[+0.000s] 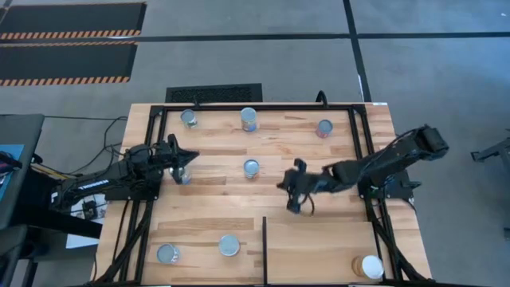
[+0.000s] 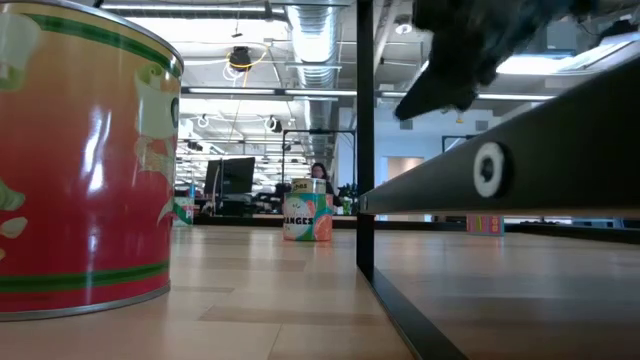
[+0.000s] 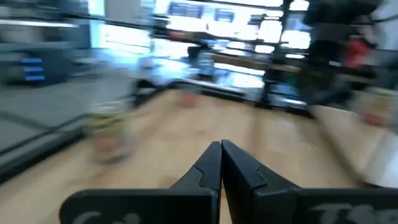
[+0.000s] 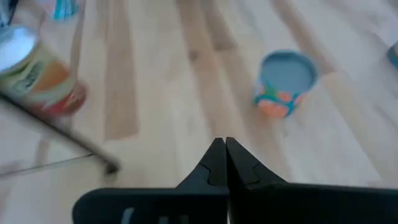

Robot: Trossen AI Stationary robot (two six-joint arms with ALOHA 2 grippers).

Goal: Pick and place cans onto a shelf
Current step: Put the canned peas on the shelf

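light-wood table, cans scattered upright. right gripper [image 1: 292,191] clenched empty, hovering mid-table; centre can [image 1: 252,167] just beside it toward left arm, nearest target. left gripper [image 1: 177,159] pinched shut, near another can [image 1: 183,175]. shelf [image 1: 319,251] holds one white-topped can [image 1: 371,266].

Open-plan office: monitors [image 2: 232,178], exposed ceiling ducts [image 2: 310,30].

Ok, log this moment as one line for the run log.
left pincer shut, empty, beside can | right pincer shut, empty, mid-table | shelf: one white-topped can | seven cans outside
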